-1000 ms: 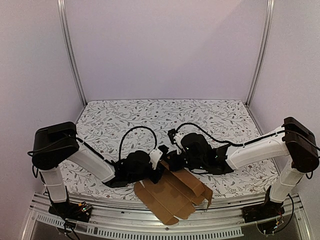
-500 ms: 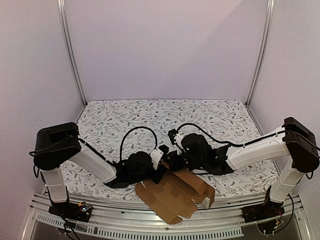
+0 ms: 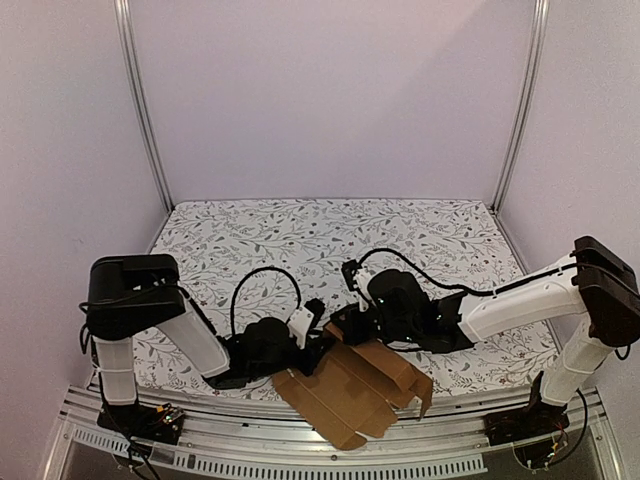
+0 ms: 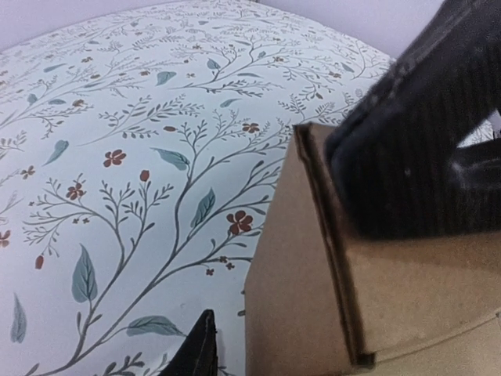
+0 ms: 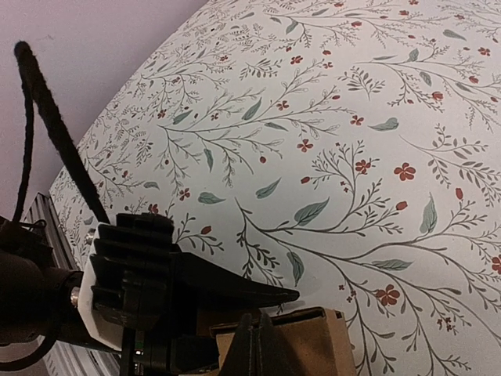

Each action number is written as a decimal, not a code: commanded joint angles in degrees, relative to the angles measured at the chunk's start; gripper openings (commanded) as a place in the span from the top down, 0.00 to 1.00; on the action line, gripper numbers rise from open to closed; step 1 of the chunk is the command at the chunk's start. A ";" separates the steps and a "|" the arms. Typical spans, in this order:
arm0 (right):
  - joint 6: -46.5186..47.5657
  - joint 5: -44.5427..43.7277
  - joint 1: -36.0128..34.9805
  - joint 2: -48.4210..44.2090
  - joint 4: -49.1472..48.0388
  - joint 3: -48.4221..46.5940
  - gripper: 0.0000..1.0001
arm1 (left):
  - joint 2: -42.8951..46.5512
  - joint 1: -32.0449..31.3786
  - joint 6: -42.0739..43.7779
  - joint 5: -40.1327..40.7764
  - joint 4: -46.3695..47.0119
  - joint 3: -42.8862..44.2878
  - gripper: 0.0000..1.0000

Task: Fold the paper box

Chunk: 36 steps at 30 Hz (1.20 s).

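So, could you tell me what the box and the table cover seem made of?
The paper box: matte brown cardboard, unprinted, with a fibrous cut edge in the left wrist view. The table cover: floral-printed cloth or vinyl, smooth; I cannot tell which.

I can read no text, label, brand, number or sign in any of my views: the box (image 3: 350,395) is plain brown card, and the tablecloth (image 3: 300,230) bears only a leaf-and-flower print.
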<state>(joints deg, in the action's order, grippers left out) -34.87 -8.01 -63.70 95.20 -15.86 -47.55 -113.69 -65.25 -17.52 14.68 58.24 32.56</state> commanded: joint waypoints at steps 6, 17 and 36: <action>-0.90 -0.67 -0.43 -1.21 3.10 1.43 1.00 | -2.59 -0.38 0.04 -0.39 6.01 1.40 0.78; -1.16 -0.65 -0.45 -0.56 3.11 1.15 1.00 | -4.64 -0.22 1.28 -0.24 10.22 2.25 0.77; -1.29 -0.06 -0.38 0.16 3.38 0.27 1.00 | -6.88 0.74 0.57 -0.52 10.80 4.31 1.00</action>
<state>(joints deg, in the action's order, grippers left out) -35.94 -8.21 -63.72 94.85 -15.88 -47.24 -119.31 -64.97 -16.12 14.15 68.18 36.34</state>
